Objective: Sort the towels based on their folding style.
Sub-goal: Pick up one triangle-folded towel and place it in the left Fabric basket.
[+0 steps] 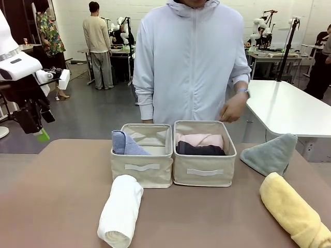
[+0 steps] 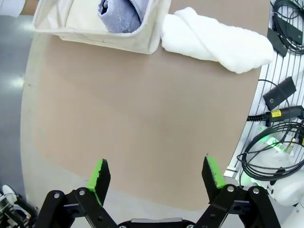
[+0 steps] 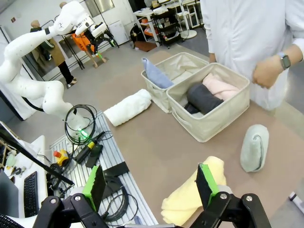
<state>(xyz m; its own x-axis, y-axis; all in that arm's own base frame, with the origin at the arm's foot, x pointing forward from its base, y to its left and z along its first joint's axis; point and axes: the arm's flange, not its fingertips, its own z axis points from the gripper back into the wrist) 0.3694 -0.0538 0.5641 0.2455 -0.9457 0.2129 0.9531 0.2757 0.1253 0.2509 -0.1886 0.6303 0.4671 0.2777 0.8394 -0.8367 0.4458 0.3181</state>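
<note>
Left beige fabric bin [image 1: 142,173] holds the light blue folded terry towel [image 1: 124,143]. Right beige fabric bin [image 1: 204,175] holds the pink rolled towel [image 1: 200,139] and dark grey rolled towel [image 1: 200,150]. My read: rolls go right, triangles go left.

Three are out on the brown table [image 1: 62,196]:
- white rolled terry towel [image 1: 121,211], lower centre-left, apparently touching the left bin's front
- yellow rolled terry towel [image 1: 294,213], lower right corner
- sage-green folded triangle towel [image 1: 270,154], mid right, near the right bin

Key relation: in the right wrist view the yellow roll sits at frame bottom, under the right gripper [image 3: 151,183]. It is offset toward the right-hand finger, long axis running lower left to upper right. Fingers spread wide, nothing held. That arm is nearest; it likely needs a sideways shift, then descent.

Left gripper [image 2: 156,173]: fingers apart, empty, raised at the front view's left edge. The white roll lies top right in its wrist frame, well apart, long axis across the frame.
</note>
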